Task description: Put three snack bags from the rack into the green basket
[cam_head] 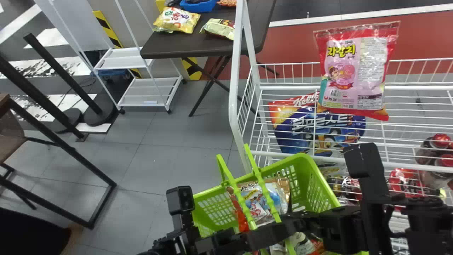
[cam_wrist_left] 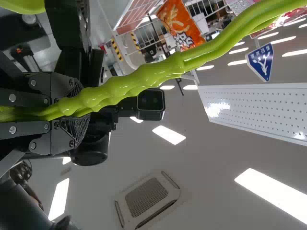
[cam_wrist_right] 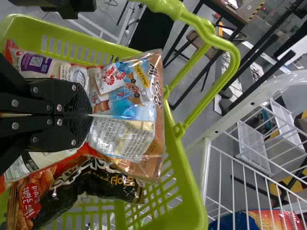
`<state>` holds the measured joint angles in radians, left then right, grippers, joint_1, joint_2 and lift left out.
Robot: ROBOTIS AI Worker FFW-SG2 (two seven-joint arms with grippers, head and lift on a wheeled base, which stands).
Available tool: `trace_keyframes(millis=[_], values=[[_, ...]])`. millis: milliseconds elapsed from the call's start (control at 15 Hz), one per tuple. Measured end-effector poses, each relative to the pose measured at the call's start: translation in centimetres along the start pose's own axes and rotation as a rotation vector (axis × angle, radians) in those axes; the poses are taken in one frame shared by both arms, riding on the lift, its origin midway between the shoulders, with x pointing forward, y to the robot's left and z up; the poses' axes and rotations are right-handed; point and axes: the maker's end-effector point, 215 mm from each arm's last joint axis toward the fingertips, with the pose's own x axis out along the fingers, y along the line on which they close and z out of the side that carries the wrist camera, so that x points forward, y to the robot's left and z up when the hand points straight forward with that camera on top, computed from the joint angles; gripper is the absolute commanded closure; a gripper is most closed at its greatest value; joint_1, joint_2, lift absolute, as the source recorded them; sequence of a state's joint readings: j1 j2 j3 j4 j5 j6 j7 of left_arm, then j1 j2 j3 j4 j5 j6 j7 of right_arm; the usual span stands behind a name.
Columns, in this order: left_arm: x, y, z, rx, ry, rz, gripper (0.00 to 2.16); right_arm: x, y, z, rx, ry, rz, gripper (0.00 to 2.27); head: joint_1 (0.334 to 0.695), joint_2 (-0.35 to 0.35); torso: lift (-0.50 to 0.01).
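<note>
Fingers closed on the blue-and-brown snack bag (cam_wrist_right: 127, 134), the right gripper (cam_wrist_right: 91, 115) is best lowered gently into the green basket (cam_wrist_right: 189, 177), bottom centre of the head view, and opened once weight is borne, the bag being spread beyond the fingertips and the handle (cam_wrist_left: 144, 79) gripped by the left gripper (cam_wrist_left: 76, 108).

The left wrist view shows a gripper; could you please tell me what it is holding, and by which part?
The left gripper holds the green basket by its handle.
</note>
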<state>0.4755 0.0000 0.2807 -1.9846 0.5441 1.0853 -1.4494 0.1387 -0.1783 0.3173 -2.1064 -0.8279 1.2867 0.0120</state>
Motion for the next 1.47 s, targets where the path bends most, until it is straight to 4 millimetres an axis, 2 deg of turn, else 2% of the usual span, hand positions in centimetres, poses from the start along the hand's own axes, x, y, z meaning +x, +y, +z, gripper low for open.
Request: trace_keyframes(millis=[67, 267, 467, 533, 600, 667, 800, 867, 933, 1067, 1133, 1200, 1333, 1467], values=[[-0.1, 0.0, 0.1, 0.001, -0.002, 0.001, 2.15, 0.1, -0.2, 0.0, 0.003, -0.004, -0.001, 0.00, 0.695, 0.313, 0.000], [-0.2, 0.0, 0.1, 0.002, -0.005, 0.003, 2.15, -0.3, -0.6, 0.7, 0.025, -0.025, 0.011, 0.03, 0.695, 0.304, 0.000], [-0.4, 0.0, 0.2, 0.003, -0.008, 0.007, 2.15, -1.6, -1.4, 2.2, 0.055, -0.068, 0.022, 0.04, 0.695, 0.284, 0.000], [-0.5, 0.0, 0.2, 0.003, -0.009, 0.008, 2.15, -2.4, -2.0, 3.2, 0.062, -0.094, 0.019, 0.04, 0.695, 0.272, 0.000], [-0.6, 0.0, 0.2, 0.001, -0.010, 0.009, 2.15, -3.3, -2.9, 4.5, 0.061, -0.127, 0.007, 0.04, 0.695, 0.229, 0.000], [-0.6, 0.0, 0.2, 0.001, -0.011, 0.011, 2.15, -4.8, -4.3, 6.5, 0.052, -0.178, -0.024, 0.04, 0.695, 0.202, 0.000], [-0.7, 0.0, 0.1, -0.002, -0.011, 0.012, 2.15, -8.2, -8.7, 10.1, 0.025, -0.272, -0.134, 0.04, 0.695, 0.132, 0.000], [-0.7, 0.0, 0.1, -0.003, -0.011, 0.013, 2.15, -10.6, -11.5, 11.8, 0.011, -0.322, -0.205, 0.04, 0.695, 0.083, 0.000], [-0.7, 0.0, 0.1, -0.003, -0.011, 0.014, 2.15, -12.7, -13.9, 13.0, -0.002, -0.363, -0.270, 0.04, 0.695, -0.009, 0.000], [-0.8, 0.1, 0.1, -0.002, -0.012, 0.016, 2.15, -18.0, -19.6, 15.4, -0.033, -0.454, -0.432, 0.04, 0.695, -0.098, 0.000], [-0.8, 0.2, 0.2, -0.003, -0.013, 0.016, 2.15, -20.6, -22.4, 16.5, -0.047, -0.498, -0.510, 0.04, 0.695, -0.136, 0.000], [-0.8, 0.2, 0.1, -0.005, -0.013, 0.016, 2.15, -22.7, -24.6, 17.3, -0.054, -0.534, -0.568, 0.04, 0.695, -0.211, 0.000], [-0.8, 0.4, 0.1, -0.008, -0.015, 0.019, 2.15, -27.1, -29.4, 18.7, -0.056, -0.611, -0.685, 0.04, 0.695, -0.273, 0.000], [-0.9, 0.4, 0.1, -0.009, -0.016, 0.018, 2.15, -29.8, -32.8, 19.8, -0.060, -0.662, -0.757, 0.04, 0.695, -0.322, 0.000]])
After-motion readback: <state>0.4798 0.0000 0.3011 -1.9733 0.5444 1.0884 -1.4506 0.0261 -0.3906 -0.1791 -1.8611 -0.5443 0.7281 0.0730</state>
